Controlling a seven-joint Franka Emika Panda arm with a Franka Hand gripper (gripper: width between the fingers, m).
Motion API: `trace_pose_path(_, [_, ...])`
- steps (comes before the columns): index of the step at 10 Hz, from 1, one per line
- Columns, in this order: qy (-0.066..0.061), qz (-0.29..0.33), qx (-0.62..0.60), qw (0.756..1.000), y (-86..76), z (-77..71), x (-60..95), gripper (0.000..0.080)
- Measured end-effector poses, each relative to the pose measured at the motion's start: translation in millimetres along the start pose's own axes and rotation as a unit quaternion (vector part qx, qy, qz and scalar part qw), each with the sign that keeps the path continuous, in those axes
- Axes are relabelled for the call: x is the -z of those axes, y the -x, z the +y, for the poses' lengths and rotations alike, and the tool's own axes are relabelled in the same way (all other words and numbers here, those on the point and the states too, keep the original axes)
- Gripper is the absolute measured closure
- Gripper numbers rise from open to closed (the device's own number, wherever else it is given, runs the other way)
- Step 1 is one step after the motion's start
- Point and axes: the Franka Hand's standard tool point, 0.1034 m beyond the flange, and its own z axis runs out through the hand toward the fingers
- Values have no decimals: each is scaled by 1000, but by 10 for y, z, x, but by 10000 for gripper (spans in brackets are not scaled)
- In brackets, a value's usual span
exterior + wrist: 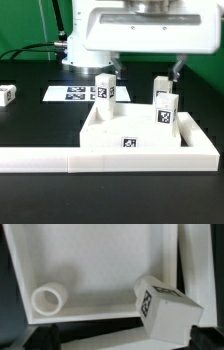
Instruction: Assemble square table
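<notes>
The white square slab (pixel 140 138) lies against the L-shaped barrier (pixel 60 158). One tagged leg (pixel 104 90) stands at its far corner on the exterior view's left. Two more legs (pixel 160 88) (pixel 166 110) stand on the exterior view's right. A fourth leg (pixel 7 95) lies far off on the left. My gripper (pixel 145 70) hovers above the slab, open and empty. In the wrist view the slab's floor (pixel 100 263), a round corner socket (pixel 47 300) and a tagged leg (pixel 165 308) show. That leg lies between my fingertips (pixel 125 339), nearer one finger (pixel 213 336), untouched.
The marker board (pixel 72 93) lies flat behind the slab on the exterior view's left. The barrier runs along the slab's front and round its right side. The robot base stands behind the marker board.
</notes>
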Motion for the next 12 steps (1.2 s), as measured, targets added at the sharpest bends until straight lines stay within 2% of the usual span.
trace_pose_path(1, [0, 2, -1, 1000, 8, 147, 36, 150])
trace_pose_path(3, [1, 33, -40, 999, -109, 360, 37, 150])
trace_pose_path(4, [2, 30, -35, 999, -85, 322, 24, 150])
trace_pose_path(6, [2, 31, -36, 999, -95, 354, 21, 150])
trace_pose_path(8, [6, 29, -32, 999, -138, 283, -68, 150])
trace_pose_path(9, [10, 31, -15, 999, -122, 389, -110, 150])
trace_pose_path(10, [15, 30, -12, 999, -52, 588, -177, 150])
trace_pose_path(11, [18, 27, -3, 999, -2, 722, -204, 150])
trace_pose_path(12, [21, 30, 14, 999, 46, 964, -245, 150])
